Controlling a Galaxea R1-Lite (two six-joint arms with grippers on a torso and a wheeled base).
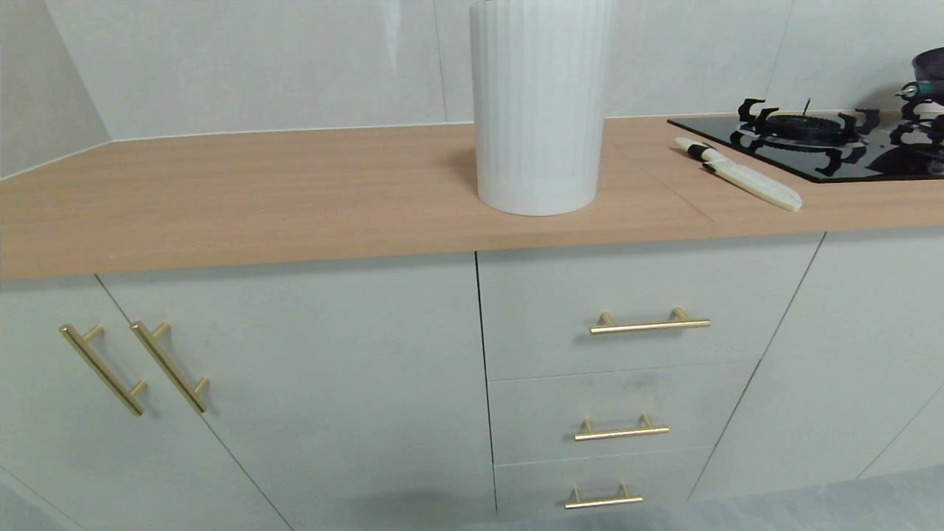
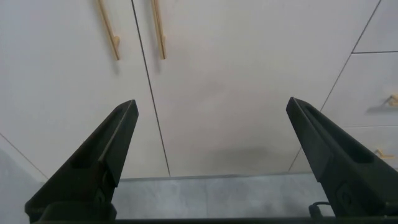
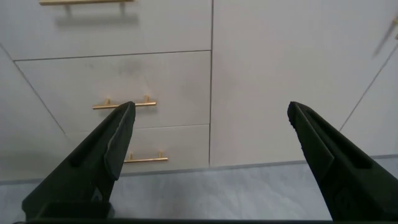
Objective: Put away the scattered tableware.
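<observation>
Knife lay on the counter, between the white container and the stove, just beside the latter. Left gripper, jaws wide apart and empty, faced the cabinet doors; right gripper, likewise spread, faced the drawers.

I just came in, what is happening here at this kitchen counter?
Nothing is being handled at this moment. The robot's left hand and right hand are both open and empty, low in front of the pale cabinet fronts. On the wooden countertop, a white-bladed knife with a black and white handle lies beside the black gas hob. A tall white ribbed container stands further left.
</observation>
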